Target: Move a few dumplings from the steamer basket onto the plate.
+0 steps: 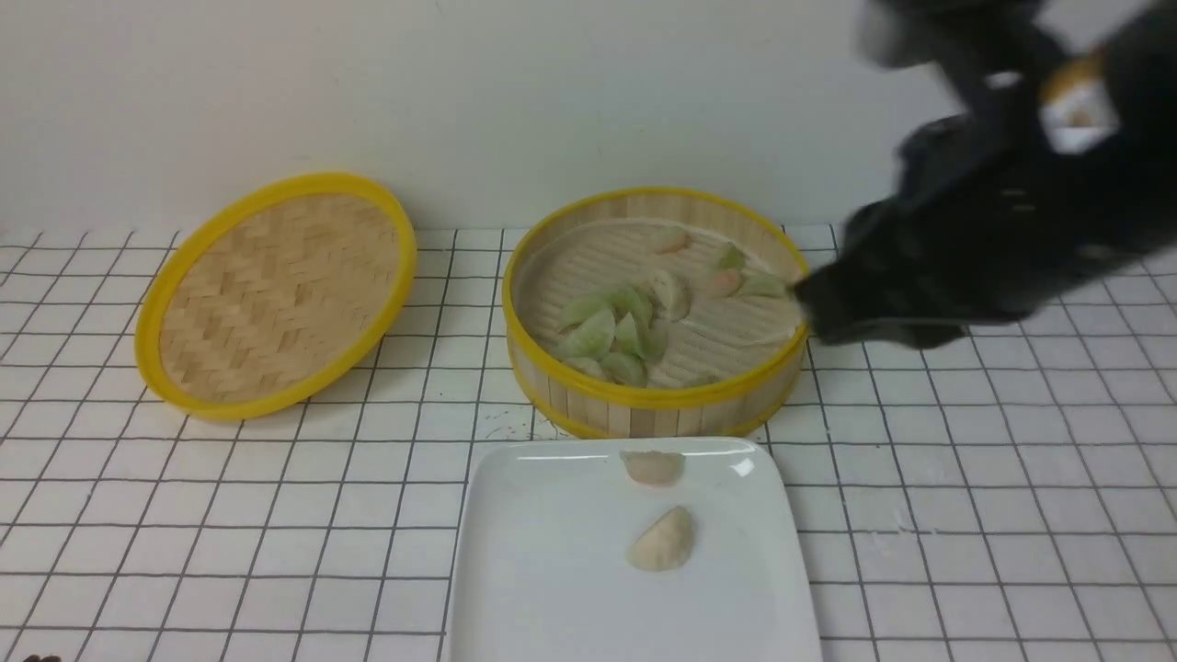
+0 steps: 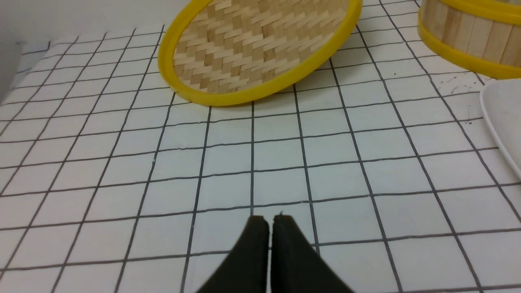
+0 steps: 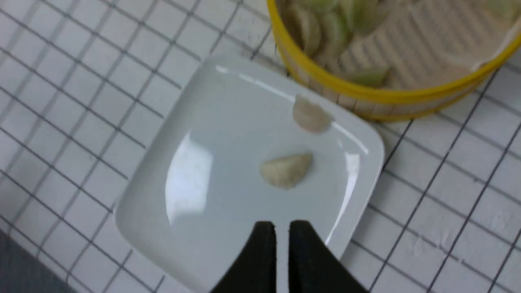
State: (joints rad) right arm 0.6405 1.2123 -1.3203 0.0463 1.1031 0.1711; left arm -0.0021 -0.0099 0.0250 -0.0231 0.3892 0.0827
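- The steamer basket [image 1: 655, 397] stands on the gridded white table [image 1: 965, 478], just behind the far edge of the plate [image 1: 552, 570].
- Green dumplings [image 1: 607, 326] lie clustered on the front-left of the basket floor. Pinkish dumplings [image 1: 722, 280] lie toward the back right.
- The plate holds two pale pieces, apart from each other. The rim dumpling [image 1: 653, 467] rests at the far edge and the centre dumpling [image 1: 662, 540] lies near the middle.
- Right gripper [image 3: 282, 228]: the jaws are drawn almost together with only a thin slit between them, and they hold nothing. It hangs above the plate's edge.
- The right arm [image 1: 975, 248] is a dark blur in the front view, its tip meeting the basket's right rim.
- Left gripper [image 2: 270, 219]: the jaws are closed to a hairline and empty, low over bare tiles.
- The woven lid [image 1: 276, 294] sits tilted, left of the basket and clear of it.
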